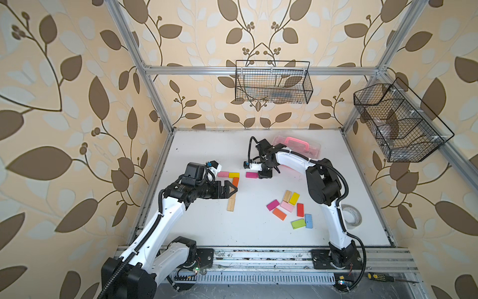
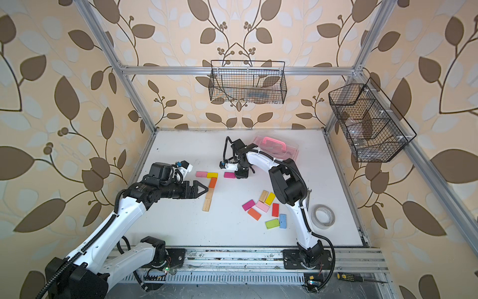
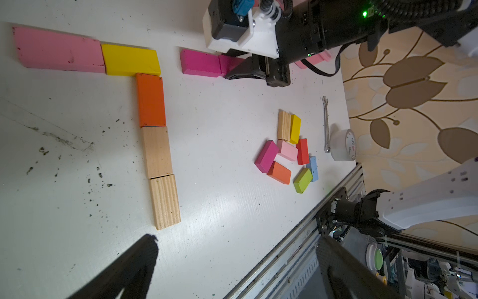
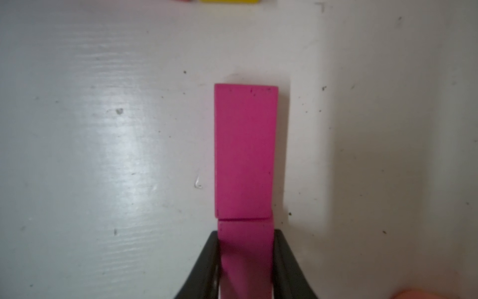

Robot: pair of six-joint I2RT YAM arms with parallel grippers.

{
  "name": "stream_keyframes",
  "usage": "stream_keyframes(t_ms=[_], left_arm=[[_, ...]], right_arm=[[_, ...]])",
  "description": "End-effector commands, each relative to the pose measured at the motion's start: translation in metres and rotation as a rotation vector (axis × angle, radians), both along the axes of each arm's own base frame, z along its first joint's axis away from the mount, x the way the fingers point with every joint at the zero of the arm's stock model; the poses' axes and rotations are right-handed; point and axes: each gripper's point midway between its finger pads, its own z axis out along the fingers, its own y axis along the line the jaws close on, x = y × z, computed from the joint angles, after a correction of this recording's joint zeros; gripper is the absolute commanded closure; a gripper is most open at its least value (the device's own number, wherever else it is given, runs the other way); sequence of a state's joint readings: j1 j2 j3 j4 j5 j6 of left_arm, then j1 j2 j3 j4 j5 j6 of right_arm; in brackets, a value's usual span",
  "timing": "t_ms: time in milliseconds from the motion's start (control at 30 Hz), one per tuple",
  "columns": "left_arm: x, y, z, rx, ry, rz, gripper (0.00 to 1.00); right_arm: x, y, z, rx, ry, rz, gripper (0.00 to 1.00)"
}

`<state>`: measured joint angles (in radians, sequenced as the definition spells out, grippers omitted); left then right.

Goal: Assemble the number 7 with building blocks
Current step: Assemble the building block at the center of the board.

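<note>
magenta block [image 4: 245, 155]: near end hidden between right end effector [image 4: 245, 274] fingers, cut by frame edge.
pink case [image 1: 297, 141]: partly behind right arm [image 1: 292, 158].

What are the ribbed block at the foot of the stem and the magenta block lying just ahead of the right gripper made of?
Ribbed block: looks like bare wood, pale tan, matt, with parallel grooves along its face. Magenta block: likely wood too under opaque matt paint; dark chipped specks near its end suggest that, but no grain shows.
</note>
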<state>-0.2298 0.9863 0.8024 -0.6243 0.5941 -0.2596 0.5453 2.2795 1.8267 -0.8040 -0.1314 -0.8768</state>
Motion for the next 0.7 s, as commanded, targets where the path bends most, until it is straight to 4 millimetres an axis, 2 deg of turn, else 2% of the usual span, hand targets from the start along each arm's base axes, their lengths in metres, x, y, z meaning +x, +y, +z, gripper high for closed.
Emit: stream_keyframes(t_ms=[0, 667], left_arm=[[0.001, -0.004, 0.007, -0.011, -0.035, -0.033, 0.01], [0.001, -0.005, 0.008, -0.013, -0.036, -0.035, 0.01]], right_arm=[[-0.003, 0.000, -0.009, 0.015, 0.051, -0.007, 0.84], [-0.018, 0.002, -0.017, 0.031, 0.129, 0.010, 0.76]])
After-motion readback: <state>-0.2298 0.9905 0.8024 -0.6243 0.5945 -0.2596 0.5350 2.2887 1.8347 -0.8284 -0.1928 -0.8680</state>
